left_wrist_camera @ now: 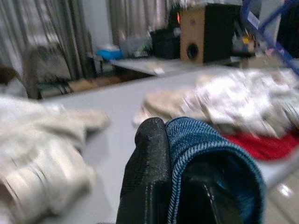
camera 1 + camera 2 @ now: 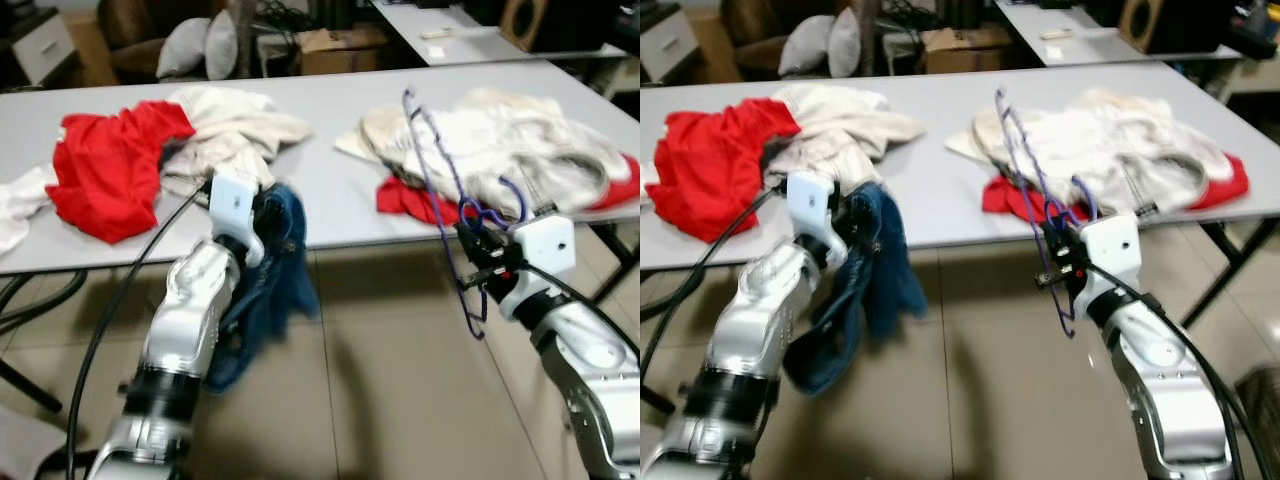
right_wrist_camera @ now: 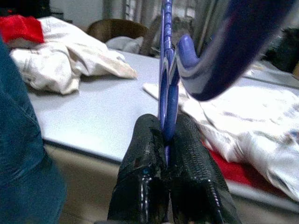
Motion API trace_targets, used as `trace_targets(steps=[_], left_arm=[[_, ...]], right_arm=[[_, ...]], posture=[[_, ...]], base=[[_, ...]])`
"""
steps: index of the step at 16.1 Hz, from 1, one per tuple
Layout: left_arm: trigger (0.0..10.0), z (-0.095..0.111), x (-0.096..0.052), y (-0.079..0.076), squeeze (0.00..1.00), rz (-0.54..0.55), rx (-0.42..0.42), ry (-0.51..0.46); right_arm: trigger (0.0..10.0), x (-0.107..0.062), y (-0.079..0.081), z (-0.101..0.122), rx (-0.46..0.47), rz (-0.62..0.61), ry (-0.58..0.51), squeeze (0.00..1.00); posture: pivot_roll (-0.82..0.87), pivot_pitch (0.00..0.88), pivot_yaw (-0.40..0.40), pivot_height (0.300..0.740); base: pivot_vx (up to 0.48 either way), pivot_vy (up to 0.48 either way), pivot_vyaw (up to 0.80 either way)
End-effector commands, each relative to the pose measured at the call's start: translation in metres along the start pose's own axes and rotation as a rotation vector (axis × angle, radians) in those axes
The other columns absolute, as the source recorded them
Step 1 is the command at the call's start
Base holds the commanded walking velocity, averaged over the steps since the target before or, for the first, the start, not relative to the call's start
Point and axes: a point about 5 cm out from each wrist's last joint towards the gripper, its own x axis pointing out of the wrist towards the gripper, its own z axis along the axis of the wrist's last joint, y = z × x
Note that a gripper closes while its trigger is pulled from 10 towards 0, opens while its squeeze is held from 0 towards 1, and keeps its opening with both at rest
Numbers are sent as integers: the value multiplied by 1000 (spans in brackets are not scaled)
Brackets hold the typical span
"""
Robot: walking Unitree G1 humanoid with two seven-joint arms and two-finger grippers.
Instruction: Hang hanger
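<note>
Hanger: thin blue wire, light, springy; my right tool clenched on rim. Left tool grasping denim garment, limp, off bench edge.

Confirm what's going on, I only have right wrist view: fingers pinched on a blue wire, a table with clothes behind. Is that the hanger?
Observer: Yes. The right gripper holds a blue hanger upright in front of the table edge.
Operator: Left arm?
Observer: The left gripper is shut on a blue denim garment, which dangles below the table edge toward the floor.
Operator: What's on the table?
Observer: A red garment with cream clothes on the robot's left; a cream pile over red cloth on its right.
</note>
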Motion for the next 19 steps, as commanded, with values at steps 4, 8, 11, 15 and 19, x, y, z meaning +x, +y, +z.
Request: trace_targets(steps=[4, 8, 11, 15, 19], left_arm=[[10000, 38, 37, -2, 0, -81, -4, -112], [10000, 137, 93, 11, 0, -95, -13, -307], [10000, 229, 72, 85, 0, 206, 90, -465], [10000, 173, 39, 143, 0, 400, 184, -267], [10000, 25, -15, 158, 0, 347, 320, 184]], right_arm=[[10000, 2, 13, 4, 16, 54, -33, 0], [10000, 5, 12, 6, 23, 40, -43, 0], [10000, 6, 14, 7, 26, 34, -52, 0], [10000, 10, 19, 6, 36, 42, -60, 0], [10000, 16, 28, 6, 38, 110, -57, 0]], posture=[[-85, 0, 22, 740], [-90, 0, 30, 740], [-91, 0, 44, 740], [-74, 0, 41, 740], [-53, 0, 4, 740]], base=[[453, 0, 0], [428, 0, 0], [382, 0, 0], [346, 0, 0], [87, 0, 0]])
